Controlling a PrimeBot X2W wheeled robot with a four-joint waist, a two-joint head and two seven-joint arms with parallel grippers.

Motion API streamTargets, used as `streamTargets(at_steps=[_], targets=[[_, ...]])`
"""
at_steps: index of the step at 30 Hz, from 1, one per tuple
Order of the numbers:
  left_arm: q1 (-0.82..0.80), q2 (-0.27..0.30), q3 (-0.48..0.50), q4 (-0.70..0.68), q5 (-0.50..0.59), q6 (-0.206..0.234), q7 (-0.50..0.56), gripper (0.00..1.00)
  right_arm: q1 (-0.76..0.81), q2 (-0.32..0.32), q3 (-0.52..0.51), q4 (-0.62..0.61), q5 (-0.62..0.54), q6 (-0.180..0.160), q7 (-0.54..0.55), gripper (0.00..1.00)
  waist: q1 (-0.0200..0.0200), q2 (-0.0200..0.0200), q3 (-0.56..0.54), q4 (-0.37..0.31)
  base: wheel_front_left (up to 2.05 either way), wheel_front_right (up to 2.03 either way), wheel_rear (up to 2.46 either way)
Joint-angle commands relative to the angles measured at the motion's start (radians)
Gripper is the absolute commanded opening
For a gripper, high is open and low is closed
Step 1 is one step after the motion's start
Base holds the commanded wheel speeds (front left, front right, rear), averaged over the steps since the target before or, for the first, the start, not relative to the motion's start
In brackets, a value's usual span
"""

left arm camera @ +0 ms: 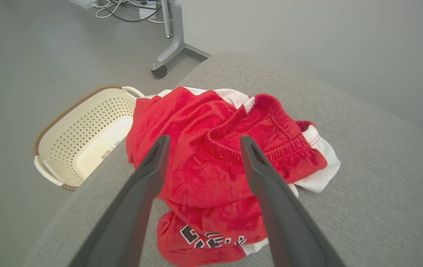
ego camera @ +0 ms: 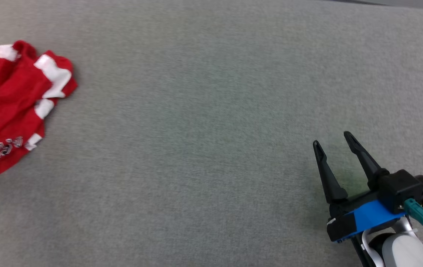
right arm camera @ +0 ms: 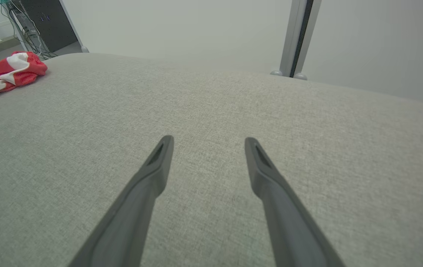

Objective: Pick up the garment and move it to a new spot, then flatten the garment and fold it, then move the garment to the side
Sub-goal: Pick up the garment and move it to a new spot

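Note:
The garment (ego camera: 15,104) is a pair of red shorts with white trim and lettering, lying crumpled at the far left of the grey padded surface (ego camera: 211,111). In the left wrist view the garment (left arm camera: 226,163) lies just ahead of and below my left gripper (left arm camera: 204,142), which hangs open above it with nothing held. My right gripper (ego camera: 333,141) stands open at the lower right of the head view, far from the cloth. From the right wrist view the garment (right arm camera: 6,74) is a small red heap at the far left, and my right gripper (right arm camera: 207,142) holds nothing.
A cream perforated laundry basket (left arm camera: 82,133) stands on the floor beside the surface's edge, close to the garment. A wheeled stand leg (left arm camera: 170,40) and cables are on the floor beyond. The grey surface stretches wide between the garment and my right gripper.

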Motion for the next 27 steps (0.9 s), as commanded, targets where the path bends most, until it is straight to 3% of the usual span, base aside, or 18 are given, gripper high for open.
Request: streamTargets(at_steps=[1, 8, 15, 16, 17, 18, 19, 27], targets=[[-0.025, 0.019, 0.020, 0.015, -0.005, 0.017, 0.017, 1.00, -0.022, -0.010, 0.009, -0.011, 0.005, 0.000, 0.002, 1.00, -0.0003, -0.0003, 0.025, -0.027, 0.00, 0.00, 0.00], [-0.064, 0.058, 0.095, 0.073, -0.047, 0.111, 0.102, 1.00, -0.066, -0.020, 0.033, -0.047, 0.007, 0.000, -0.002, 1.00, -0.0003, -0.0003, 0.146, -0.144, 0.00, 0.00, 0.00], [-0.029, 0.073, 0.117, 0.121, -0.067, 0.205, 0.228, 1.00, -0.060, -0.022, 0.036, -0.080, 0.012, 0.000, -0.006, 1.00, -0.0003, -0.0003, 0.195, -0.195, 0.00, 0.00, 0.00], [-0.023, 0.069, 0.113, 0.127, -0.075, 0.211, 0.252, 0.64, -0.057, -0.023, 0.036, -0.080, 0.013, 0.000, -0.006, 1.00, -0.0003, -0.0003, 0.192, -0.196, 0.00, 0.00, 0.00], [-0.019, 0.067, 0.109, 0.127, -0.076, 0.213, 0.266, 0.38, -0.053, -0.022, 0.034, -0.080, 0.013, 0.000, -0.004, 1.00, -0.0003, -0.0003, 0.189, -0.196, 0.00, 0.00, 0.00], [-0.019, 0.067, 0.109, 0.127, -0.076, 0.213, 0.266, 0.38, -0.053, -0.022, 0.034, -0.080, 0.013, 0.000, -0.004, 1.00, -0.0003, -0.0003, 0.189, -0.196, 0.00, 0.00, 0.00], [-0.014, 0.065, 0.104, 0.128, -0.082, 0.212, 0.281, 0.00, -0.051, -0.019, 0.031, -0.078, 0.013, 0.000, -0.003, 1.00, -0.0003, -0.0003, 0.183, -0.195, 0.00, 0.00, 0.00], [-0.019, 0.095, 0.097, 0.075, -0.039, 0.155, 0.158, 0.00, -0.048, -0.004, 0.051, -0.051, 0.037, 0.000, -0.013, 1.00, -0.0003, -0.0003, 0.088, -0.176, 0.00, 0.00, 0.00]])
